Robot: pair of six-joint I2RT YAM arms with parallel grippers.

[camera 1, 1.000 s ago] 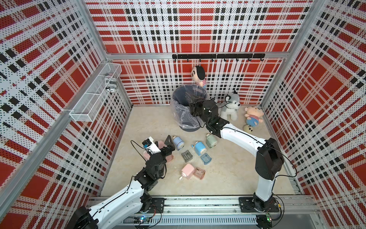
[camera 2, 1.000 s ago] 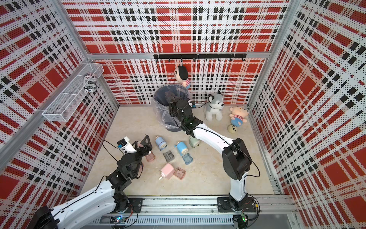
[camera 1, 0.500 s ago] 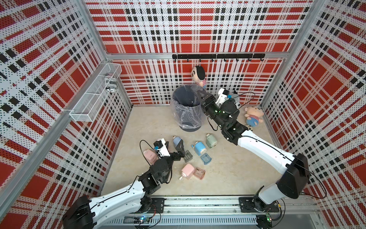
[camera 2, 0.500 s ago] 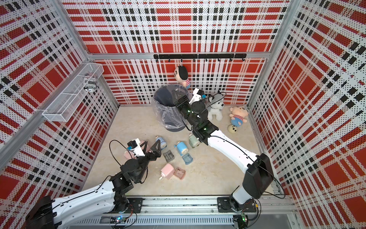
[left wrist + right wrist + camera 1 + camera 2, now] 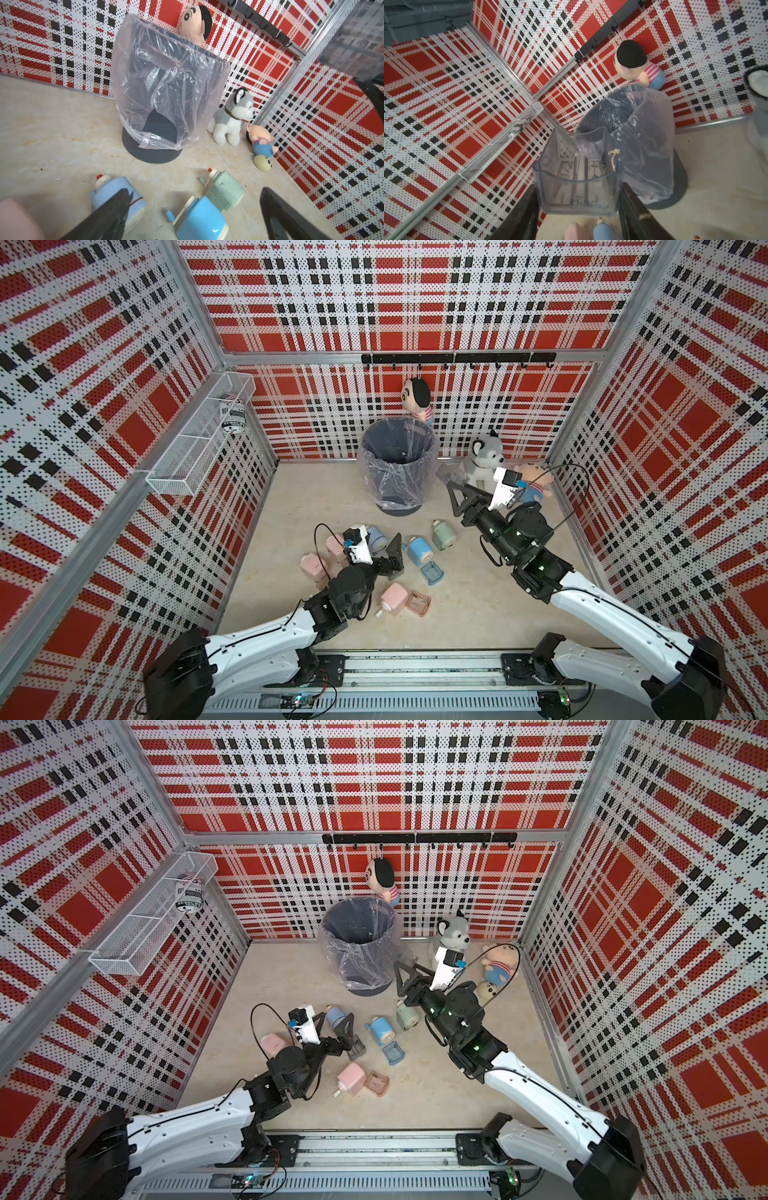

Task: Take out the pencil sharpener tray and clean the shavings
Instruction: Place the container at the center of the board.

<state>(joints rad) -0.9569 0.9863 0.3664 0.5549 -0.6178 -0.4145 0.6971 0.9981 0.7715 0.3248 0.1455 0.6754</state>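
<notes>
Right wrist view: shows the right gripper [image 5: 578, 201] closed on a clear sharpener tray [image 5: 577, 182], one dark finger pressed to each side wall. Holds it just beside the bagged trash bin [image 5: 650, 133]; possibly touches the plastic liner, though hard to tell through the clear walls. Sits at about four o'clock from the bin in both top views, with a husky plush [image 5: 484, 458] at three o'clock.

Finds the left gripper [image 5: 332, 1029] spread wide and holding nothing, low over a cluster of sharpeners at six o'clock from the bin. Frames, in the left wrist view, a bright blue sharpener [image 5: 201, 220] between its fingers, a pale blue sharpener [image 5: 116, 193] at one fingertip and a mint green sharpener [image 5: 225, 191] just beyond. Leaves a blue tray [image 5: 431, 573] and a pink tray [image 5: 417, 603] loose on the floor, the latter just beside a pink sharpener [image 5: 392, 598].
</notes>
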